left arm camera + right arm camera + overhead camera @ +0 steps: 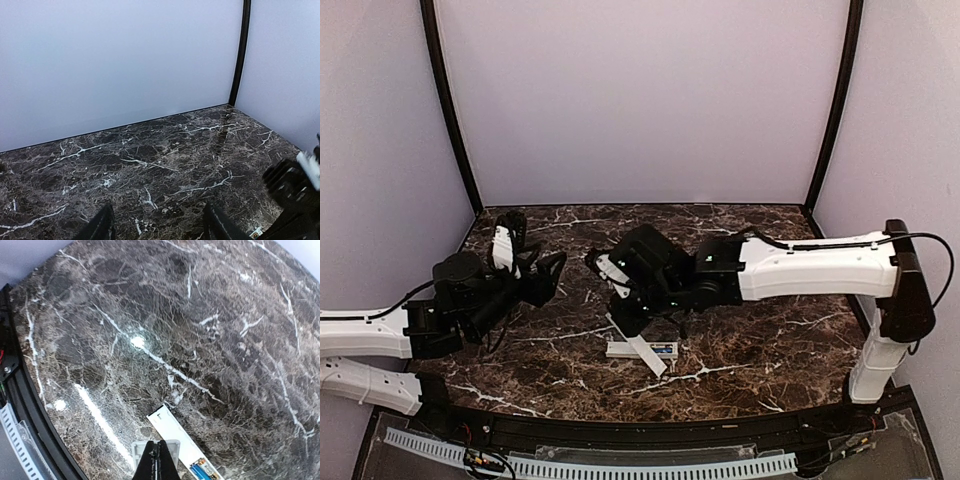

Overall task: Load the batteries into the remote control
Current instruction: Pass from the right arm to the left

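Remote (620,350) lies mid-desk (750,330) toward the near edge, blue batteries (204,471) showing at one end. Right claw (159,460) is pressed together just over it. Left claw (159,225) is spread, empty, well apart. Risk: the right claw nudges the remote and batteries pop loose.

White arm shells (817,268), black joint housings (910,290), thin black cables (775,241) along both arms

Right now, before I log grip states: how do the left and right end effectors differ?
The left end effector is open with nothing in it; the right end effector is shut. The left is off to the side of the remote; the right is close by it. Both are over the table.
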Controlling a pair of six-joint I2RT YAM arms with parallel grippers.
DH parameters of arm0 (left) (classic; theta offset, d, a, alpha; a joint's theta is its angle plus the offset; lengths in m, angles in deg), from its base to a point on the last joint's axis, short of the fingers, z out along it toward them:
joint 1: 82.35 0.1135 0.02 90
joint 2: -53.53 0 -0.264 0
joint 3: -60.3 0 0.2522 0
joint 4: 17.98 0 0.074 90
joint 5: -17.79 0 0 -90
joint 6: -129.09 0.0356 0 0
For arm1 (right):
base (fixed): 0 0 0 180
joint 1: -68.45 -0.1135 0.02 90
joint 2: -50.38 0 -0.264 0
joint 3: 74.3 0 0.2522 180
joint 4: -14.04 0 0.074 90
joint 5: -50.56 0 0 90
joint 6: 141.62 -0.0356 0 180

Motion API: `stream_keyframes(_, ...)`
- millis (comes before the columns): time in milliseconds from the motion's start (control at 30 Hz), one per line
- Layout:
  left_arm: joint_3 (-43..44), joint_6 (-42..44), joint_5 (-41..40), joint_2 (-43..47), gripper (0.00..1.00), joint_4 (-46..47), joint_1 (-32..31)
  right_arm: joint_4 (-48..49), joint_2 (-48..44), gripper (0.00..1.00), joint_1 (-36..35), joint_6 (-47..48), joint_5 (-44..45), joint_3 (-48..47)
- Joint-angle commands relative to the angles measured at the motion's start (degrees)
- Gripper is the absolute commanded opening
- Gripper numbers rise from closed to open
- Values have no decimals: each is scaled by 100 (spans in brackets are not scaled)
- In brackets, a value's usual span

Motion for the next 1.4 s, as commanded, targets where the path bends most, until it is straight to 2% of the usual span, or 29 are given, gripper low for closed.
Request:
stream_keyframes(0,-83,374,740,134,62,579,25,936,-1033,0,110,1039,-302,325)
stream_keyframes(133,-33,634,1637,96,69,953,18,1185,-1727,0,291,1776,-757,427)
stream_keyframes(200,11,890,2333,71,74,1145,24,1324,-2049,0,414,2027,-1041,448)
stream_keyframes(267,119,1023,3405,-2,79,1236,21,1400,-2344,0,532,2139,-1065,423)
stream_keyframes(367,397,1073,4358,-262,93,1289,23,1555,-2633,0,656,2264,-1340,382)
stream_keyframes(433,597,1145,5054,-541,98,1316,25,1792,-2776,0,680,2339,-1624,426)
stream_keyframes(533,1010,1112,5725,-1133,99,1189,23,1975,-2855,0,681,2330,-1914,404)
stream_keyframes(633,1340,863,5811,-1442,99,1360,12,2103,-2912,0,681,2322,-2082,450)
stream_keyframes(867,1608,511,5223,-1778,99,1590,8,2515,-2970,0,679,2095,-2155,608)
stream_keyframes(1067,1632,279,5621,-1996,99,1961,1,2425,-2783,0,685,2215,-2840,419)
stream_keyframes(1367,1575,455,5978,-1776,85,1885,-1,2243,-2706,0,686,2400,-3434,293)
